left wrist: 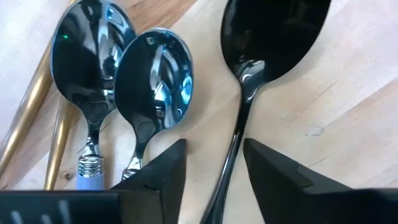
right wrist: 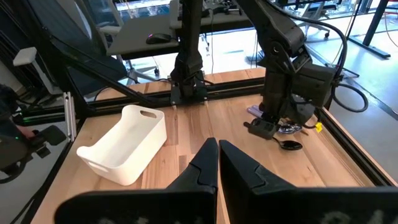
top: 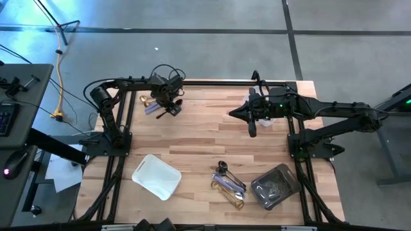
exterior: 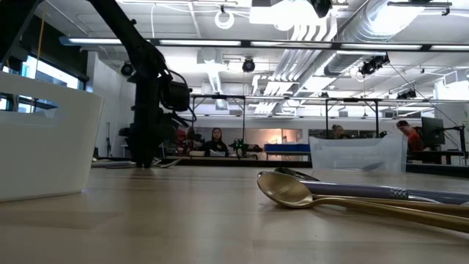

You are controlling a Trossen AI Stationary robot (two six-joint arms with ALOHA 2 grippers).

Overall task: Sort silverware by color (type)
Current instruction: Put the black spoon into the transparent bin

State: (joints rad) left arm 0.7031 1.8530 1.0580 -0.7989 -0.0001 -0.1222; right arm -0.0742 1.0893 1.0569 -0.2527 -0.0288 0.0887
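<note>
Left gripper [top: 171, 106] is down at the far-left corner of the table [top: 205, 138], its fingers [left wrist: 163, 169] parted and straddling the handle of a black spoon [left wrist: 267, 37] without touching it. Beside that spoon lie 2 shiny silver spoons [left wrist: 152, 78] side by side, with gold handles [left wrist: 28, 134] next to them — this far-left cluster [top: 151, 104] sits on the bare wood. Near the front edge, left of centre, a white tray [top: 156, 176] stands on the table. Further right, a second group of silverware [top: 229, 185] lies loose near the front — gold, silver and dark pieces overlapping; the low view shows a gold spoon [exterior: 287, 190] bowl-up against a silver handle [exterior: 366, 191]. Just right of it is a clear tray [top: 275, 186]; its contents cannot be made out. Right gripper [top: 251, 126] hangs above the table right of centre, fingers [right wrist: 242, 167] closed on nothing.
</note>
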